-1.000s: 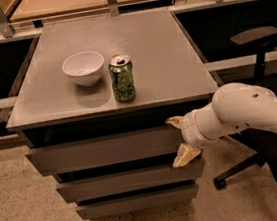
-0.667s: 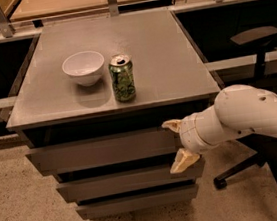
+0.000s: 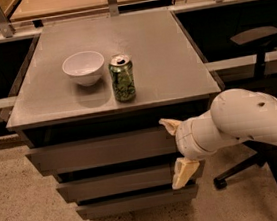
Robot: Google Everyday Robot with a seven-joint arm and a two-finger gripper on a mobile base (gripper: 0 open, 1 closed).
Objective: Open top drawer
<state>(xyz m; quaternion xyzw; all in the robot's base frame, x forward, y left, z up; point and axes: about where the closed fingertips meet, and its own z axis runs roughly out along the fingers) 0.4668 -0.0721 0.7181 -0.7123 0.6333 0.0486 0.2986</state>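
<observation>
The top drawer [image 3: 100, 151] is the wide grey flat front just under the cabinet's top, standing a little out from the cabinet body. My gripper [image 3: 176, 150] is at the drawer front's right end. Its two tan fingers are spread apart, the upper fingertip [image 3: 169, 125] at the drawer's top edge and the lower one [image 3: 184, 173] down by the middle drawer [image 3: 117, 183]. Nothing is between them but the drawer's right end. The white arm [image 3: 241, 125] comes in from the right.
A white bowl [image 3: 84, 67] and a green can [image 3: 122, 78] stand on the grey cabinet top [image 3: 161, 49]. The bottom drawer [image 3: 134, 202] sits lowest. A black office chair [image 3: 258, 37] stands to the right. Speckled floor lies in front.
The gripper and arm have moved left along the top drawer's front, from its right corner further in. The fingers stay spread. The drawer looks unmoved.
</observation>
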